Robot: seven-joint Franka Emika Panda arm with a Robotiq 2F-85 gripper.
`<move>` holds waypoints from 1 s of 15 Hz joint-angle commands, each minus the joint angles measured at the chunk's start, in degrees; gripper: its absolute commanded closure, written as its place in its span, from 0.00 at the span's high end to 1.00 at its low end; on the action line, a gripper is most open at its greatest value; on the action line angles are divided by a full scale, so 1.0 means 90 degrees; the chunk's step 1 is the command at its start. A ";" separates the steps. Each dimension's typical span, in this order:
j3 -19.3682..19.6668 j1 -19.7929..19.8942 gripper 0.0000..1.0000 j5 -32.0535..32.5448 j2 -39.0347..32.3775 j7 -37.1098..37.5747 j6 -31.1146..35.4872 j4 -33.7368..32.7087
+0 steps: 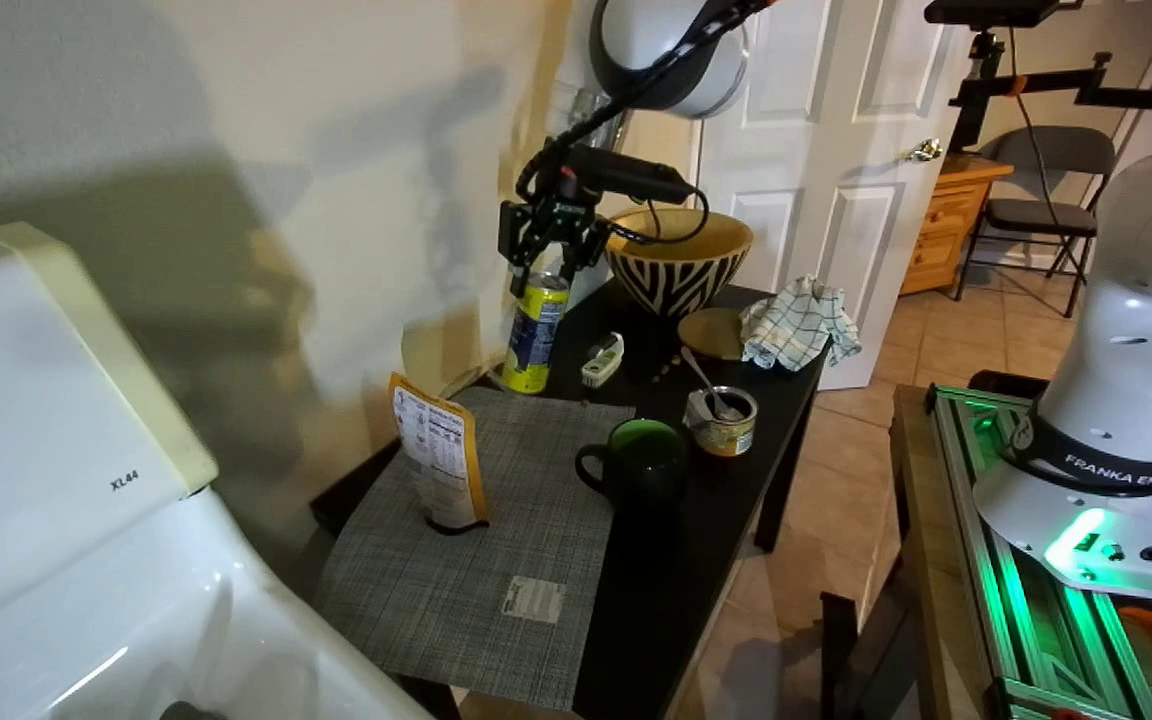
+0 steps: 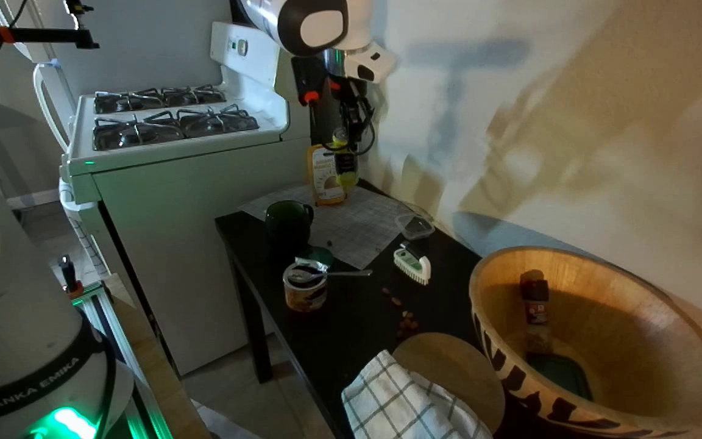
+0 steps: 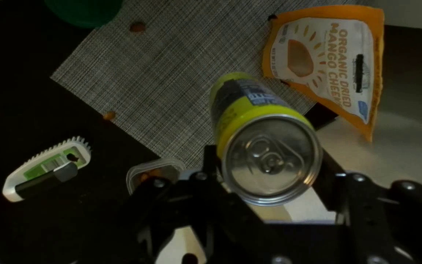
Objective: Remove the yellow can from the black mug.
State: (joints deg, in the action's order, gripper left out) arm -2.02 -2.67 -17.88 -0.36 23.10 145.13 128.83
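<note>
The yellow can (image 1: 534, 335) has a dark blue band and a metal top. It hangs slightly tilted above the table, apart from the mug, and also shows in front of the pouch (image 2: 346, 166). In the wrist view its lid and pull tab face the camera (image 3: 269, 161). My gripper (image 1: 542, 280) is shut on the can near its top, one finger on each side. The black mug (image 1: 644, 472) stands upright at the table's edge, its green inside showing; it also stands in the other exterior picture (image 2: 289, 222). A green round shape at the wrist view's top left may be its inside; I cannot tell.
A mango pouch (image 1: 441, 460) stands on the grey mat (image 1: 536, 520). An open tin with a spoon (image 1: 723, 425) is beside the mug. A brush (image 2: 412, 263), clear container (image 2: 415, 225), loose nuts, wooden bowl (image 2: 570, 262) and cloth (image 1: 798, 325) lie farther along. The wall is close behind.
</note>
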 commanded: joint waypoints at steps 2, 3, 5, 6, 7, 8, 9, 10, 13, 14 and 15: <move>-0.0019 0.0037 0.38 -0.0498 -0.0878 -0.0238 0.0051 -0.0463; 0.0000 0.0060 0.38 -0.0490 -0.1077 -0.0222 0.0058 -0.0531; 0.0001 0.0104 0.38 -0.0515 -0.1356 -0.0300 0.0107 -0.0618; 0.0005 0.0123 0.38 -0.0504 -0.1479 -0.0291 0.0106 -0.0674; 0.0012 0.0132 0.38 -0.0468 -0.1598 -0.0255 0.0101 -0.0729; 0.0014 0.0140 0.38 -0.0445 -0.1725 -0.0245 0.0111 -0.0792; 0.0029 0.0128 0.38 -0.0381 -0.1829 -0.0190 0.0128 -0.0844; 0.0096 0.0057 0.38 -0.0173 -0.1884 -0.0039 0.0194 -0.0849; 0.0204 -0.0093 0.38 0.0210 -0.2015 0.0149 0.0395 -0.0885; 0.0257 -0.0157 0.38 0.0376 -0.2052 0.0236 0.0442 -0.0899; 0.0313 -0.0220 0.38 0.0547 -0.2074 0.0338 0.0477 -0.0917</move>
State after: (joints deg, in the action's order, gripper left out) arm -0.91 -2.46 -16.81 -18.37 22.93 148.06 121.48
